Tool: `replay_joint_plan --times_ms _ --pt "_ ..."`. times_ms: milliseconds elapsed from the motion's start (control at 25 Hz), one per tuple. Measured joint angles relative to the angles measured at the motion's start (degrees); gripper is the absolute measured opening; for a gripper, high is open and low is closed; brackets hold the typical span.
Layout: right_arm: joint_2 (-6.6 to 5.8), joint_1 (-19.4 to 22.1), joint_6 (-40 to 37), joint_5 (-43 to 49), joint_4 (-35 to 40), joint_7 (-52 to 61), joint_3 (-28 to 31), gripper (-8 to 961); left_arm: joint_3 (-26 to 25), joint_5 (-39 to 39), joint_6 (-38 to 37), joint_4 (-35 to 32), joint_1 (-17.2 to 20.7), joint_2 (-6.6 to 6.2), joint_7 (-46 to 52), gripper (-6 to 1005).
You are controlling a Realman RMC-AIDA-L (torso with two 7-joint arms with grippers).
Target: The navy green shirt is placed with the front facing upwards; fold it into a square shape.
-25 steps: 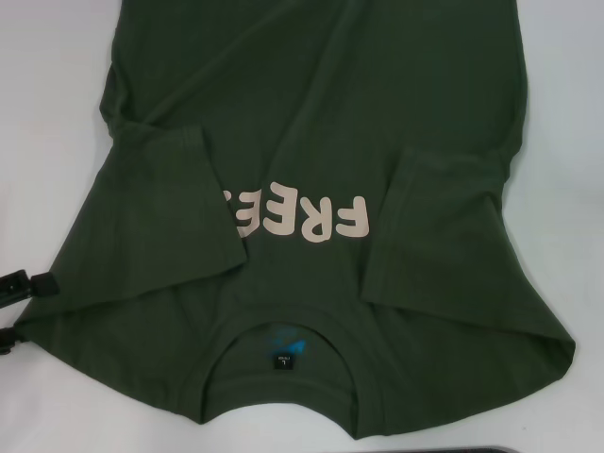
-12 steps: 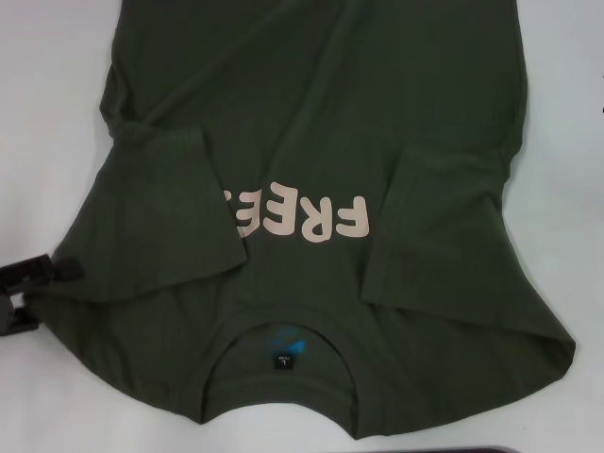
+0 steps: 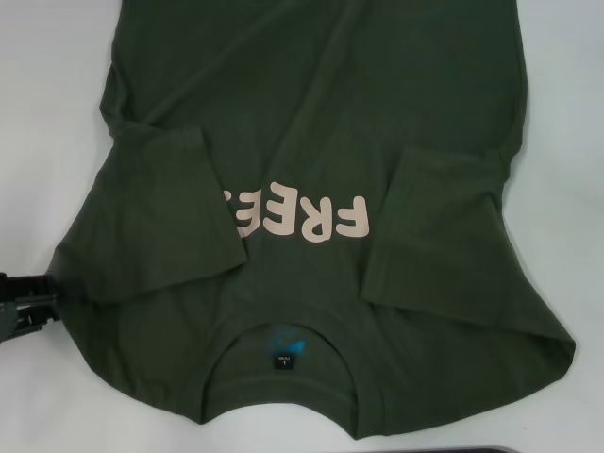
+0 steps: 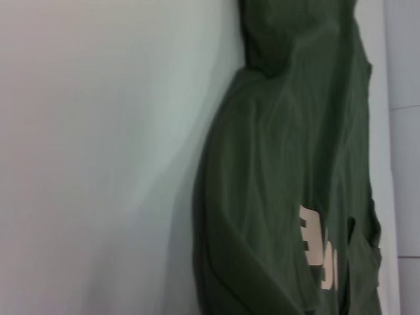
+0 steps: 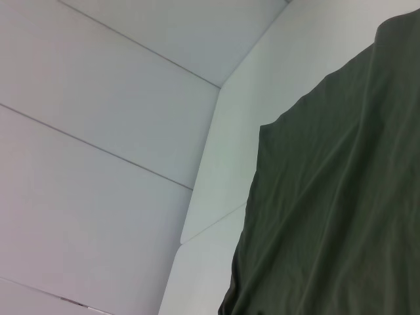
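The navy green shirt (image 3: 311, 142) lies front up on the white table, with its round collar (image 3: 283, 340) and dark neck label (image 3: 283, 361) nearest me. Cream "FREE" lettering (image 3: 302, 219) reads upside down from here. Both short sleeves are folded inward over the chest, one on the left (image 3: 160, 208) and one on the right (image 3: 444, 236). My left gripper (image 3: 24, 304) sits low at the shirt's left shoulder edge, its black fingers apart, holding nothing. The left wrist view shows the shirt (image 4: 282, 164) side on. In the right wrist view a shirt edge (image 5: 341, 197) shows; the right gripper is out of view.
The white table (image 3: 47, 94) shows bare strips left and right of the shirt. A dark flat object (image 3: 491, 450) peeks in at the near bottom edge. The right wrist view shows pale wall panels (image 5: 98, 98) beyond the table.
My left gripper slid in from the left edge toward the shirt's shoulder, then drew back slightly and lower. The shirt has not moved, except its left shoulder corner, which is pushed inward.
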State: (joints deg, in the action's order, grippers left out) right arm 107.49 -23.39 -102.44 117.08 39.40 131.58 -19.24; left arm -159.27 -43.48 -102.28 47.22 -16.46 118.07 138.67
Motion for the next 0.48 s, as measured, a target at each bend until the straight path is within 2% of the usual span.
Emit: replay_joint_plan --times_ms 160,400,480 --pt "0.0 0.0 0.0 0.0 0.0 0.3 0.0 925 -0.3 0.1 -0.1 0.1 0.0 -0.01 0.1 374" --pt "0.0 0.0 0.0 0.0 0.0 0.6 0.0 925 -0.2 -0.5 -0.8 0.4 0.4 -0.04 -0.6 137" --pt "0.0 -0.1 0.1 0.0 0.0 0.6 -0.1 925 0.0 -0.4 -0.9 0.4 0.4 -0.05 -0.7 89"
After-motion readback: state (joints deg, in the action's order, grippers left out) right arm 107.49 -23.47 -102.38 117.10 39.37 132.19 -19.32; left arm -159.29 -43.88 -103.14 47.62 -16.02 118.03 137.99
